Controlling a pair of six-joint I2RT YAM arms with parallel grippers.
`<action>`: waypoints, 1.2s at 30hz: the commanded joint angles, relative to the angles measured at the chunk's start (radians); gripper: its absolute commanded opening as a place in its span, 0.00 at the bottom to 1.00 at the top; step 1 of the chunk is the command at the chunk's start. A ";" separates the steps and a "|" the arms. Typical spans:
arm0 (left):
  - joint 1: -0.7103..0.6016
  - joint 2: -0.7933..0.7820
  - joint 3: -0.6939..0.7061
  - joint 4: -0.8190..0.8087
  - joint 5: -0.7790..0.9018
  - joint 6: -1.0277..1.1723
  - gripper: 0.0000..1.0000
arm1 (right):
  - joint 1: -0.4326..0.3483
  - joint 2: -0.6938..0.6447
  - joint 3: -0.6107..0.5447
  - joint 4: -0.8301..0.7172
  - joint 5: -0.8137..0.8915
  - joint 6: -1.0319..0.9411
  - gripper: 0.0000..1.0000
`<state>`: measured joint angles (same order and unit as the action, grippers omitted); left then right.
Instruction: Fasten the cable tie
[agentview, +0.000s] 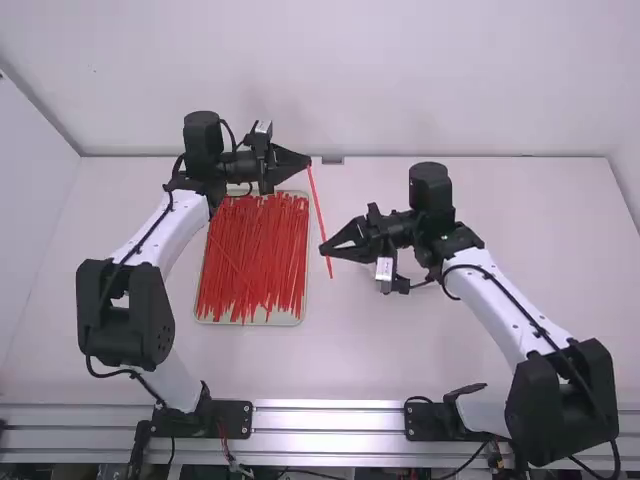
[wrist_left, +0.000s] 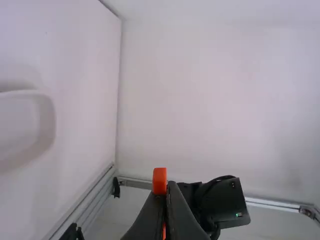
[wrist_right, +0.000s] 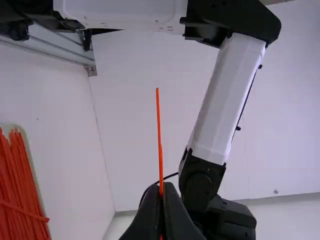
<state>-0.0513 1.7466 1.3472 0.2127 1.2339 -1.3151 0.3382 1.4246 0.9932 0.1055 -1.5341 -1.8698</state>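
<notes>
Left fingers (wrist_left: 148, 220): clenched on one end of a single red cable tie (agentview: 317, 205). The end shows as a thick orange stub (wrist_left: 159, 180) just past the fingertips and is judged to be the head. In the high view this grasp lies at upper centre of the frame, just above the tray.

Right fingers (wrist_right: 175, 220): clenched on the same cable tie near its other end. The thin strip (wrist_right: 159, 140) runs straight out from between them. In the high view this grasp lies at centre frame, right of the tray, and a short tip of the tie pokes out below it.

Cable tie: held off the tabletop (agentview: 480, 190) between the two grasps, straight and slightly slanted, with no loop formed.

Progress: one tie is judged picked out and held at both ends. The bending of the strip, the threading of the tip through the head and the pulling tight are not yet done.

Tray (agentview: 250, 322): a flat pale tray at centre left, on the tabletop. It is covered by a heap of loose ties (agentview: 255, 250), red, lying mostly lengthwise with a few crossed.
</notes>
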 joint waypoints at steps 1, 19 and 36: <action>0.003 -0.002 -0.007 0.003 0.004 0.015 0.02 | 0.003 -0.005 -0.006 0.012 -0.014 0.060 0.00; 0.005 -0.002 -0.007 -0.008 0.007 0.160 0.02 | 0.003 -0.005 -0.006 0.209 -0.014 0.534 0.00; 0.005 -0.002 -0.007 -0.023 0.007 0.500 0.02 | 0.003 -0.005 -0.006 0.206 -0.014 0.776 0.00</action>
<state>-0.0513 1.7466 1.3472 0.1886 1.2316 -0.9569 0.3382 1.4246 0.9897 0.3115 -1.5333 -1.1915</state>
